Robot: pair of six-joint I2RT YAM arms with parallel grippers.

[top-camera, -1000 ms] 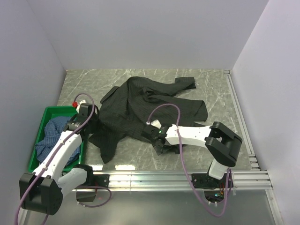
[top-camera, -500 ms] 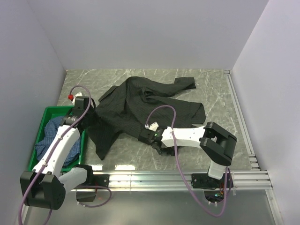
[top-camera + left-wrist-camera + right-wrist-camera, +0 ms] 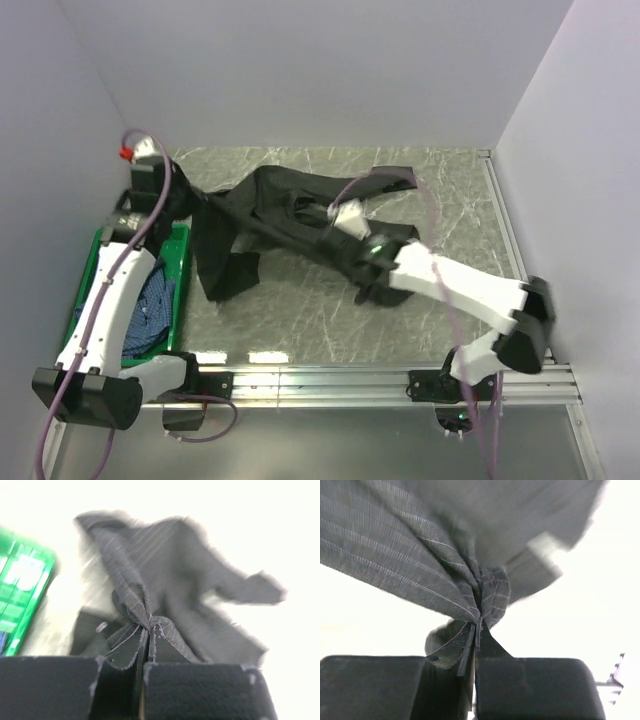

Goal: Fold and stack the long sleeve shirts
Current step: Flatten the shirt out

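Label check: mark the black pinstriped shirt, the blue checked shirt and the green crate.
black pinstriped shirt (image 3: 285, 200), top external view, its middle body
blue checked shirt (image 3: 150, 300), top external view, cloth bunched in crate
green crate (image 3: 181, 285), top external view, right wall

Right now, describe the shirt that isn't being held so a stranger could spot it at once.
On the marble table's left edge sits a green crate. Crumpled inside lies the blue checked shirt; the black pinstriped shirt is pinched by the left pincer and right pincer.

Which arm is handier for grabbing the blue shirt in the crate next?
Probably the left arm: it stretches over the green crate holding the blue shirt; the right gripper pinches the black shirt mid-table.
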